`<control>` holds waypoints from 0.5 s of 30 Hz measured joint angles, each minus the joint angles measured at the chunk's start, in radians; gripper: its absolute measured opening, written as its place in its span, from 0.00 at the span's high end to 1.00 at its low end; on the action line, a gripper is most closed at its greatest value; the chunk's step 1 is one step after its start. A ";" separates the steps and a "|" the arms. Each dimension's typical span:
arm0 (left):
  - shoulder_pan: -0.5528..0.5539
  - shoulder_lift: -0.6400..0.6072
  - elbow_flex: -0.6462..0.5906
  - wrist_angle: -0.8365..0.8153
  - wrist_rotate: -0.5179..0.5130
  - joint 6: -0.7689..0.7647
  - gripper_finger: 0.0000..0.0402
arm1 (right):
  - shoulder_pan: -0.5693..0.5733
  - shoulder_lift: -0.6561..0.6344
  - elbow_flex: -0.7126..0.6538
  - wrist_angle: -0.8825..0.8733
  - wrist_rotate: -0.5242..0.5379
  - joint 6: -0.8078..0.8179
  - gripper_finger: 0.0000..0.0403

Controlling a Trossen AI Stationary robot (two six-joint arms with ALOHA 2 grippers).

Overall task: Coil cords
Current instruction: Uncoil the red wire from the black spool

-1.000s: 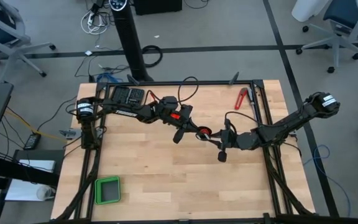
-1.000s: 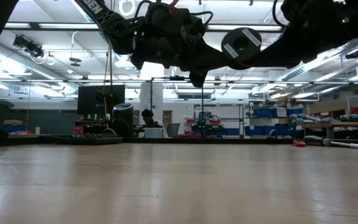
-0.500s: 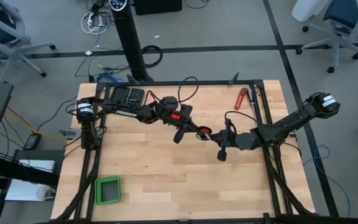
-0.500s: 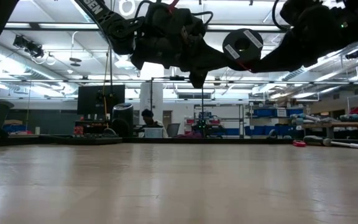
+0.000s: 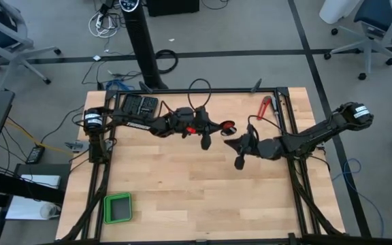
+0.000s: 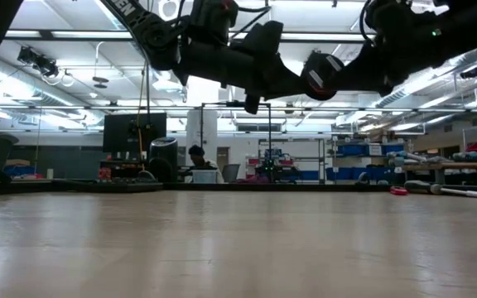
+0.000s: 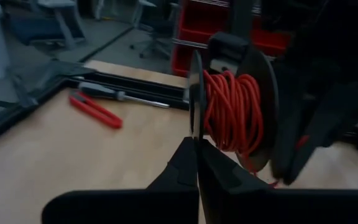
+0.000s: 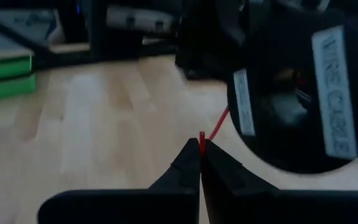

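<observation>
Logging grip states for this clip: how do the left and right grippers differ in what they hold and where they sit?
The left gripper is shut on the black spool's flange, while the right gripper is shut on the red cord's free end. From above, the left gripper sits mid-table; the right gripper sits beside it. Both hang above the tabletop.

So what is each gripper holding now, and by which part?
The right gripper pinches the red wire at its free end. The left gripper is shut on the rim of the spool.
</observation>
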 joint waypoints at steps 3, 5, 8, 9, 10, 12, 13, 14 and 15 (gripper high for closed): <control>-0.012 0.000 0.000 -0.001 -0.039 0.011 1.00 | -0.015 0.000 0.000 0.083 -0.010 -0.006 1.00; -0.017 0.000 0.000 -0.003 -0.041 0.012 1.00 | -0.023 0.000 0.000 0.160 -0.034 -0.028 1.00; -0.026 0.000 0.001 -0.027 -0.040 0.016 1.00 | -0.028 -0.001 0.000 0.267 -0.044 -0.067 1.00; -0.026 0.000 0.001 -0.041 -0.031 0.018 1.00 | -0.028 -0.006 0.003 0.262 -0.034 -0.077 1.00; -0.026 -0.003 0.001 -0.063 -0.016 0.017 1.00 | -0.022 -0.017 0.009 0.231 -0.014 -0.087 1.00; -0.026 -0.024 0.000 -0.130 0.015 0.017 1.00 | -0.007 -0.050 0.029 0.117 0.044 -0.087 1.00; -0.026 -0.041 0.000 -0.164 0.022 0.027 1.00 | 0.005 -0.068 0.040 0.048 0.078 -0.075 1.00; -0.026 -0.063 0.001 -0.215 0.021 0.042 1.00 | 0.017 -0.088 0.049 -0.031 0.113 -0.057 1.00; -0.026 -0.083 0.001 -0.260 0.018 0.063 1.00 | 0.029 -0.104 0.059 -0.107 0.149 -0.036 1.00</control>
